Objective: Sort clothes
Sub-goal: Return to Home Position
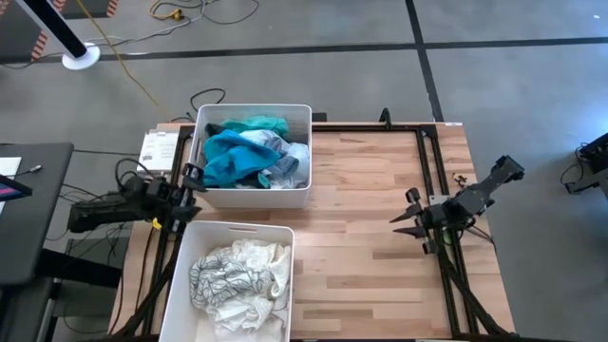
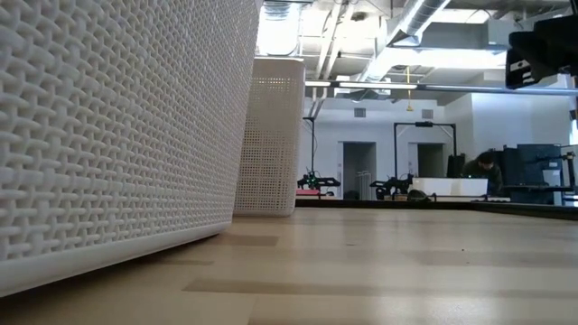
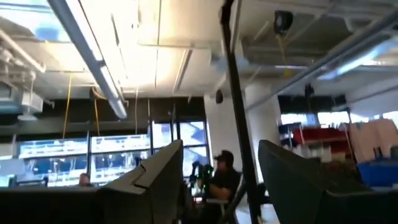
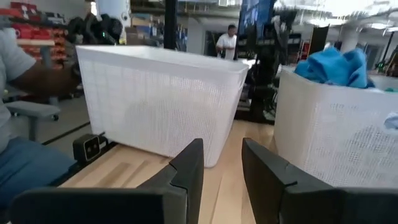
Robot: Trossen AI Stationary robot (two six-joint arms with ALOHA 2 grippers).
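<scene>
Two white bins stand on the left half of the wooden table. The far bin (image 1: pixel 302 190) holds blue, teal and grey clothes (image 1: pixel 249 154), whose blue heap (image 4: pixel 336 65) rises over its rim. The near bin (image 1: pixel 186 275) holds white clothes (image 1: pixel 237 275). My left gripper (image 1: pixel 190 182) is at the table's left edge between the two bins, tipped upward and open (image 3: pixel 221 186) with nothing between its fingers. My right gripper (image 1: pixel 404 215) hovers over the table's right part, level, pointing toward the bins, open (image 4: pixel 222 168) and holding nothing.
Bare wood (image 1: pixel 370 237) lies between the bins and my right gripper. A black frame rail (image 1: pixel 432 171) runs along the table's right side. The bins' mesh walls (image 2: pixel 108 135) fill the low view's left. A seated person (image 4: pixel 15 124) shows beyond the near bin.
</scene>
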